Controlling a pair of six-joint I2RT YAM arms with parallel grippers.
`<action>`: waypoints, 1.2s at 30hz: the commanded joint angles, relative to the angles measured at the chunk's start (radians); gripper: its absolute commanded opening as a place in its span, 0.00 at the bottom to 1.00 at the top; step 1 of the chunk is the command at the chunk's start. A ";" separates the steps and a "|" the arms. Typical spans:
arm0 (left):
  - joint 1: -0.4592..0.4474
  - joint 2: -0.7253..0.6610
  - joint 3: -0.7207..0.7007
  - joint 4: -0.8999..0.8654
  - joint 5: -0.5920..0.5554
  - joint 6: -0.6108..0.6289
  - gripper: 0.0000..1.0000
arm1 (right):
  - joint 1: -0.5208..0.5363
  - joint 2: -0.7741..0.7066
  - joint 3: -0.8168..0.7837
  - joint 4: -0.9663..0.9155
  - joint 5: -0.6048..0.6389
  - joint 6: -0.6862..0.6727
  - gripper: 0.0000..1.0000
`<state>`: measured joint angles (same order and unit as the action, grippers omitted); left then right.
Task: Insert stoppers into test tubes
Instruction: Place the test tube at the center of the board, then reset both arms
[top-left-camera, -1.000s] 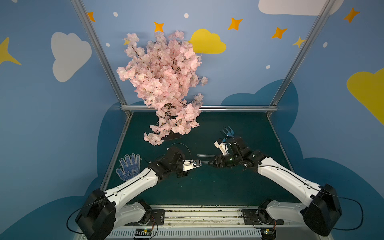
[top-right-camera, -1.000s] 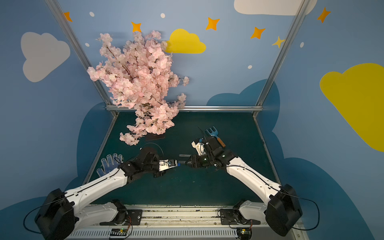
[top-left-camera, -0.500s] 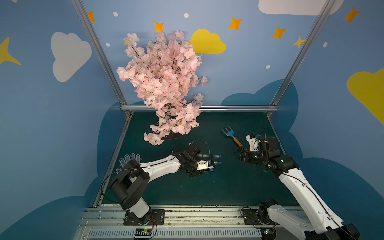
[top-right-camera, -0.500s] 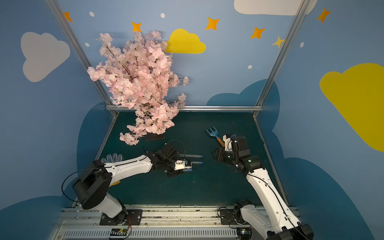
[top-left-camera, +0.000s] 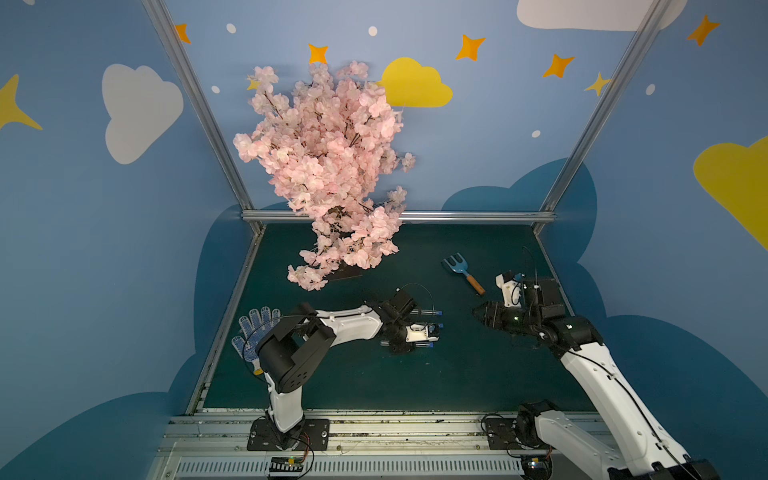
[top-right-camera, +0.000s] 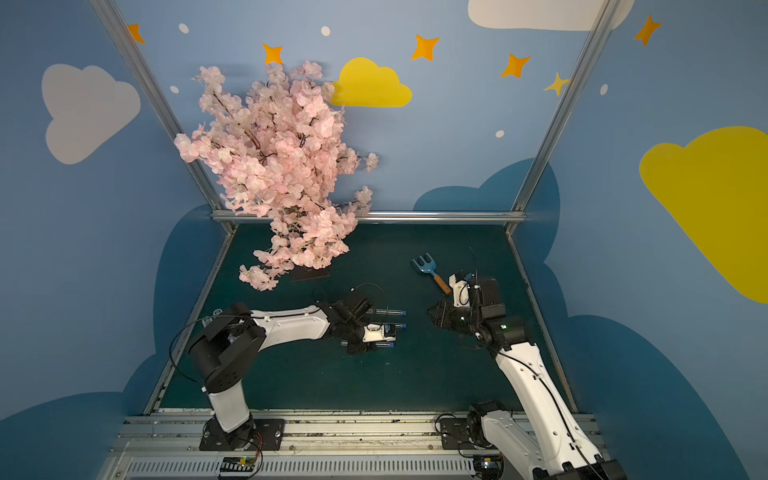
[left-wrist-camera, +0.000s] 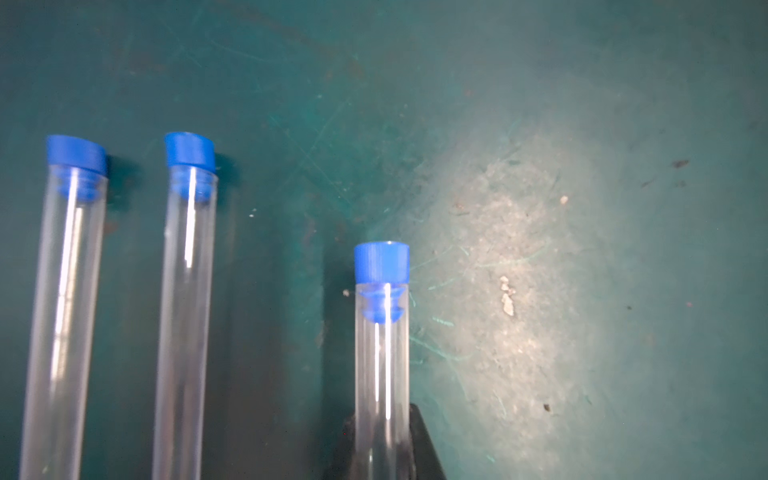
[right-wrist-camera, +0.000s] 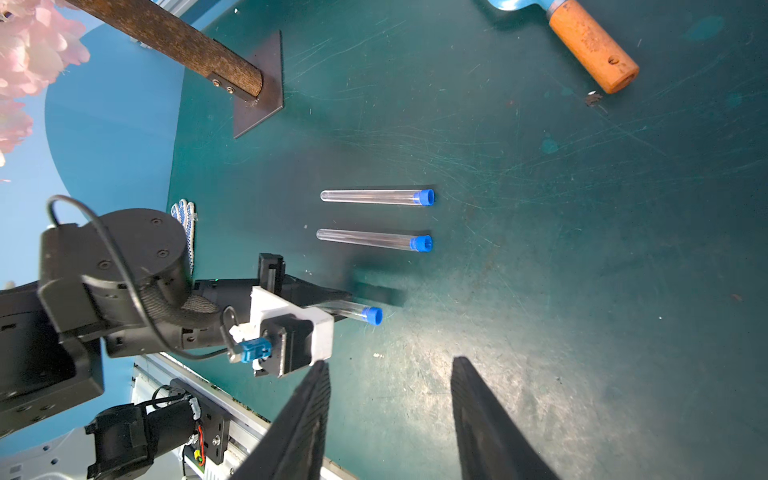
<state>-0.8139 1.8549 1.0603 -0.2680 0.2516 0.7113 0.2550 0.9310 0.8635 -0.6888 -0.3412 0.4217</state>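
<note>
Three clear test tubes lie side by side, and a blue stopper sits in the mouth of each. Two tubes (right-wrist-camera: 374, 196) (right-wrist-camera: 365, 239) rest free on the green mat, stoppers (right-wrist-camera: 424, 197) (right-wrist-camera: 421, 243) in place. My left gripper (left-wrist-camera: 382, 449) is shut on the third tube (left-wrist-camera: 382, 365), whose stopper (left-wrist-camera: 381, 261) sticks out ahead of the fingers. This tube is low over the mat, nearest the front rail, in both top views (top-left-camera: 426, 344) (top-right-camera: 386, 344). My right gripper (right-wrist-camera: 390, 363) is open and empty, off to the right (top-left-camera: 478, 316).
A blue garden fork with an orange handle (top-left-camera: 463, 274) lies behind my right gripper. The pink blossom tree (top-left-camera: 328, 174) stands on a base plate (right-wrist-camera: 257, 83) at the back left. A dotted glove (top-left-camera: 255, 332) lies by the left edge.
The two grippers met mid-table a second ago. The right arm has drawn back to the right, empty. The left gripper has carried the stoppered tube down beside the other two.
</note>
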 joint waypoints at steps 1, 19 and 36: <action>-0.003 0.023 0.019 -0.009 -0.003 0.033 0.22 | -0.005 -0.014 0.011 -0.032 -0.013 -0.016 0.47; 0.014 -0.346 -0.219 0.326 0.006 -0.147 0.85 | -0.048 0.012 -0.036 0.076 0.128 -0.007 0.55; 0.422 -0.642 -0.553 0.650 -0.987 -0.797 0.92 | -0.193 0.221 -0.420 1.044 0.515 -0.328 0.67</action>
<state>-0.4057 1.2209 0.5117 0.3264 -0.5903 -0.0589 0.0715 1.1072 0.4545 0.1139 0.1417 0.1978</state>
